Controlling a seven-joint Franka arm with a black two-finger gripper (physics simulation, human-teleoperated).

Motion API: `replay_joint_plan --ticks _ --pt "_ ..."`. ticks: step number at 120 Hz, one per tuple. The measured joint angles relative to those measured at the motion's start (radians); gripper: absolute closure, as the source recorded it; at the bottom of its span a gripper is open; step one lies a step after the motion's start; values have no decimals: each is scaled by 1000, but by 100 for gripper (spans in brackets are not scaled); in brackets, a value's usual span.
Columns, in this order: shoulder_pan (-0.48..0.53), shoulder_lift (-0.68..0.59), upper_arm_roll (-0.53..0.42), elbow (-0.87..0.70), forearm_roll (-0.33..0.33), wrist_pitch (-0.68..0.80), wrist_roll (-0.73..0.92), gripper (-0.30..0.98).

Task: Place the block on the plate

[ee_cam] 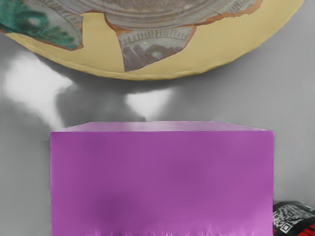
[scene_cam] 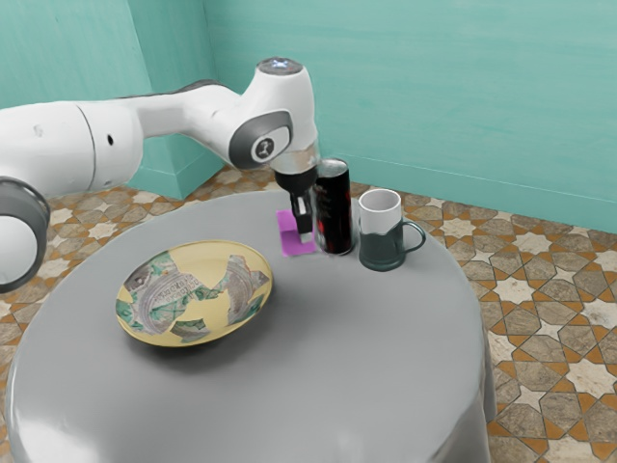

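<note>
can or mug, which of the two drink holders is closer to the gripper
The can, dark with red marks and no handle. In the exterior view it stands right beside the gripper, between it and the handled mug.

the purple block [ee_cam: 162,182] sits near the plate [scene_cam: 207,289] — yellow, patterned.

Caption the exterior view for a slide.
Gripper at the purple block, near a can and mug; the plate sits empty.
</note>
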Motion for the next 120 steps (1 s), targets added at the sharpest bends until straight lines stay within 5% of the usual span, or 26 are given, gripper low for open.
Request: replay_joint_plan --ticks 17,32,59,120 --pt "132 21 -7 46 28 -42 44 33" --pt "192 6 51 46 -17 -61 105 34" --pt "177 -232 222 -325 -190 1 220 34" --pt "242 -300 155 -590 -294 204 365 32"
